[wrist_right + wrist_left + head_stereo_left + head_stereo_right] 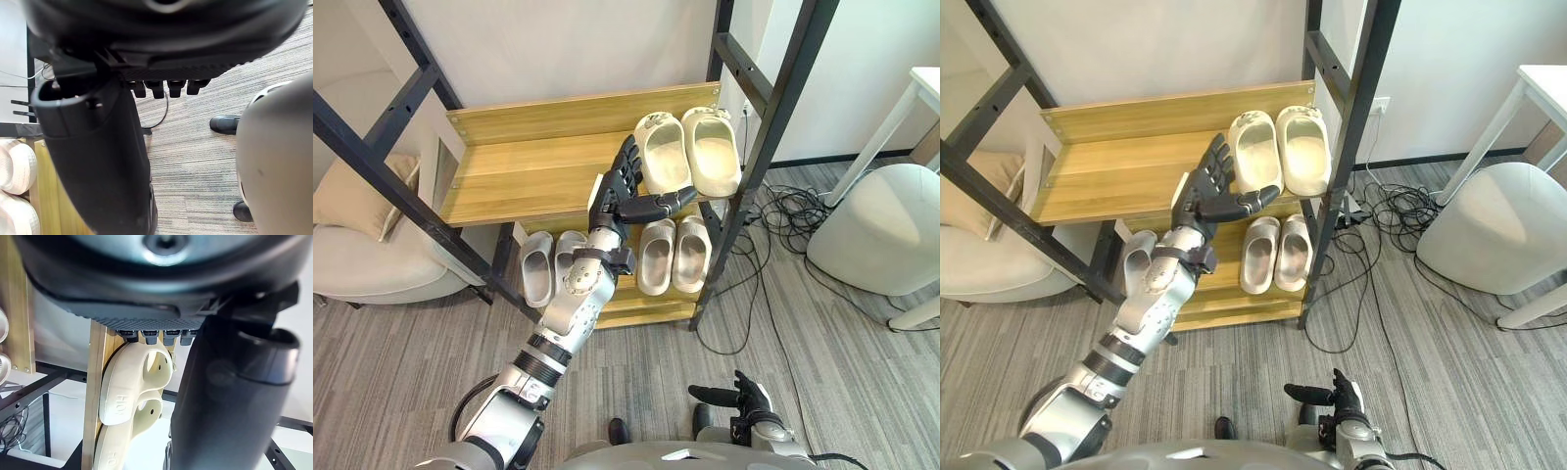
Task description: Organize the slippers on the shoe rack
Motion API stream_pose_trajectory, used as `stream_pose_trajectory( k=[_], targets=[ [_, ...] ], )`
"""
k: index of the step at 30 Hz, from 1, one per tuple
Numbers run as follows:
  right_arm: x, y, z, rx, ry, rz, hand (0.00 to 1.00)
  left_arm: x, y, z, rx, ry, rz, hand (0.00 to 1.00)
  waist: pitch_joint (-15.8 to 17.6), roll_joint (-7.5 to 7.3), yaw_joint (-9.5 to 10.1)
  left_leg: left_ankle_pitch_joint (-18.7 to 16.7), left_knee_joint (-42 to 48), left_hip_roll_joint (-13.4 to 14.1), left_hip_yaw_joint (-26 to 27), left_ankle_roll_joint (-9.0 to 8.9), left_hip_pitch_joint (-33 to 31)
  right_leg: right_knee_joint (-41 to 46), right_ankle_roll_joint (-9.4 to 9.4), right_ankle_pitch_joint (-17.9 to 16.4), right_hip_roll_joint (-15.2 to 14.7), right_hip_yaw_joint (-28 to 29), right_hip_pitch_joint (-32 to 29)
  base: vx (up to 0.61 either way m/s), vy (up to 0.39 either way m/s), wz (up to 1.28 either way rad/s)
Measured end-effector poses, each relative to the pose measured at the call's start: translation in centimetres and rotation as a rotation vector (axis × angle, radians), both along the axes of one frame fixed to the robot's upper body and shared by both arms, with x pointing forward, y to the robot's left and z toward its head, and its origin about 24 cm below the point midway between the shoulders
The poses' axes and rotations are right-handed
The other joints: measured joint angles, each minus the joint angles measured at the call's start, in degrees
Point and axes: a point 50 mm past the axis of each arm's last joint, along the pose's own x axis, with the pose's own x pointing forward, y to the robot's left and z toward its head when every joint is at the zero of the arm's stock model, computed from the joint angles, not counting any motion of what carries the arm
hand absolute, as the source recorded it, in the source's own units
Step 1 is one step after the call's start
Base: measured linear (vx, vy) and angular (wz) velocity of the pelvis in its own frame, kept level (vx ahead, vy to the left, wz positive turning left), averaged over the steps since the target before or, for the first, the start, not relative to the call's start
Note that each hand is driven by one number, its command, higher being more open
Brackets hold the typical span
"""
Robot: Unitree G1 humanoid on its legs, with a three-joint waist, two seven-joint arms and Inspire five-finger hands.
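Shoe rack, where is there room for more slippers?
The top shelf is bare from its left end to the left hand. Its right end holds the cream pair. The lower shelf is crowded with two pairs.

Left arm [570, 313] reaching up, right hand [745, 399] down low.
I have the arm stretched forward and upward, nearly straight. Its left hand [625, 191] has flat, extended fingers and the thumb jutting sideways, gripping nothing. The right hand hangs by my side with relaxed fingers, its thumb pointing inward.
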Motion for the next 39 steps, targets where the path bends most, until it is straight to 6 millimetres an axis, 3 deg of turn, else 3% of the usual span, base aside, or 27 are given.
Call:
stream_pose_trajectory(
  k=[9,12,15,18,20,21,22,23,25,27,28,30,31,32,33,35,39],
  targets=[
    [-0.4,0.0,-0.3,-0.004,0.032,0.019,1.0,-4.8,-0.6,4.4,-0.117,-0.233,-0.111,1.0,-0.8,-0.04,2.3,-0.2,1.0,0.0,-1.4,-0.26,-1.0,0.1,-0.18,-0.2,-0.2,-1.2,0.3,0.0,-0.001,0.08],
    [-0.7,0.1,-0.5,-0.015,0.053,0.049,1.0,-6.6,-1.5,4.4,-0.168,-0.252,-0.204,1.0,-1.9,0.14,2.87,-0.2,1.5,0.0,-2.6,-0.26,-1.3,0.1,-0.18,-0.5,-0.2,-2.4,0.9,-0.01,-0.006,0.24],
    [-1.1,0.1,-0.7,-0.01,0.072,0.057,1.0,-8.4,-3.0,2.9,-0.215,-0.186,-0.324,1.0,-2.8,0.31,3.96,-0.2,1.9,0.0,-4.1,-0.31,-1.3,0.1,-0.24,-1.0,-0.3,-3.9,1.8,-0.01,-0.003,0.25],
    [-1.1,0.3,-0.7,-0.016,0.077,0.098,1.0,-10.2,-4.5,-0.1,-0.234,-0.051,-0.428,1.0,-3.6,0.52,4.38,-0.1,1.8,-0.1,-5.5,-0.49,-1.3,0.1,-0.17,-1.5,-0.2,-5.4,2.3,-0.01,-0.007,0.24],
    [-1.0,0.7,-0.7,-0.01,0.075,0.118,1.0,-10.8,-5.1,-4.2,-0.195,0.119,-0.464,1.0,-4.0,0.27,4.58,0.2,1.7,0.0,-6.2,-0.68,-1.4,0.1,-0.22,-1.8,-0.1,-6.1,2.5,-0.01,-0.011,0.15],
    [-0.9,0.8,-0.7,-0.008,0.073,0.119,1.0,-10.9,-5.1,-5.2,-0.181,0.161,-0.462,1.0,-4.1,0.26,4.6,0.2,1.6,0.1,-6.3,-0.72,-1.4,0.1,-0.24,-1.8,0.0,-6.1,2.5,0.0,-0.014,0.06],
    [-0.8,1.0,-0.7,-0.003,0.069,0.121,1.0,-11.2,-4.9,-7.9,-0.139,0.275,-0.446,1.0,-4.2,0.24,4.63,0.3,1.6,0.2,-6.4,-0.81,-1.4,0.1,-0.32,-1.8,0.1,-6.3,2.5,0.0,0.0,0.0],
    [-0.7,1.0,-0.7,-0.002,0.067,0.121,1.0,-11.4,-4.7,-9.0,-0.117,0.319,-0.436,1.0,-4.2,0.21,4.64,0.3,1.6,0.3,-6.4,-0.85,-1.4,0.1,-0.35,-1.9,0.2,-6.3,2.5,0.0,0.0,0.0],
    [-0.5,1.4,-0.7,0.006,0.063,0.123,1.0,-12.7,-3.2,-14.2,0.009,0.528,-0.373,1.0,-3.9,-0.19,4.64,0.4,1.4,0.5,-6.4,-0.94,-1.3,0.1,-0.51,-1.9,0.5,-6.4,2.5,0.0,0.0,0.0],
    [-0.7,1.6,-0.7,0.012,0.064,0.117,1.0,-13.8,-1.4,-17.3,0.094,0.658,-0.311,1.0,-3.7,-0.67,4.59,0.3,1.4,0.7,-6.4,-1.02,-1.2,0.1,-0.63,-2.0,0.7,-6.3,2.6,0.0,0.0,0.0],
    [-0.7,1.7,-0.7,0.022,0.048,0.106,1.0,-14.6,0.6,-19.4,0.161,0.749,-0.238,1.0,-3.1,-1.55,4.64,0.4,1.4,0.9,-6.4,-1.04,-1.0,0.1,-0.75,-2.1,0.9,-6.3,2.8,0.0,0.0,0.0],
    [-0.7,1.8,-0.6,0.027,0.034,0.097,1.0,-15.2,2.2,-20.7,0.197,0.811,-0.177,1.0,-2.6,-2.33,4.66,0.3,1.4,1.0,-6.4,-1.06,-0.4,0.1,-0.79,-2.2,1.0,-6.2,3.3,0.0,-0.002,-0.02],
    [-1.0,1.8,-0.5,0.029,0.016,0.088,1.0,-16.1,4.5,-22.3,0.283,0.892,-0.087,1.0,-2.5,-3.38,4.7,0.1,1.3,1.1,-6.2,-1.3,0.3,0.0,-0.82,-2.5,1.1,-6.0,3.9,0.0,0.004,-0.04],
    [-1.0,1.8,-0.5,0.029,0.016,0.087,1.0,-16.2,4.5,-22.3,0.285,0.893,-0.084,1.0,-2.5,-3.4,4.7,0.1,1.3,1.1,-6.2,-1.31,0.3,0.0,-0.81,-2.5,1.1,-6.0,3.9,0.01,0.008,-0.04],
    [-1.5,1.7,-0.6,0.03,0.021,0.071,1.0,-16.7,5.8,-23.0,0.324,0.935,-0.034,1.0,-2.7,-3.81,4.7,-0.1,1.3,1.1,-6.1,-1.51,0.3,0.0,-0.79,-2.5,1.0,-5.9,3.9,0.0,0.016,-0.06],
    [-1.8,1.3,-0.7,0.024,0.027,0.055,1.0,-17.4,8.0,-23.9,0.353,1.001,0.07,1.0,-2.5,-3.95,4.75,-0.3,1.2,1.1,-5.5,-1.42,0.6,0.0,-0.77,-2.5,1.0,-5.4,3.9,-0.01,0.025,-0.13],
    [-2.1,1.0,-0.8,0.02,0.036,0.03,1.0,-18.7,10.3,-24.9,0.373,1.095,0.218,1.0,-2.4,-3.81,4.87,-0.4,0.9,1.1,-5.0,-1.42,0.9,0.0,-0.5,-2.8,1.0,-5.0,3.9,0.0,0.01,-0.06]
  ],
)
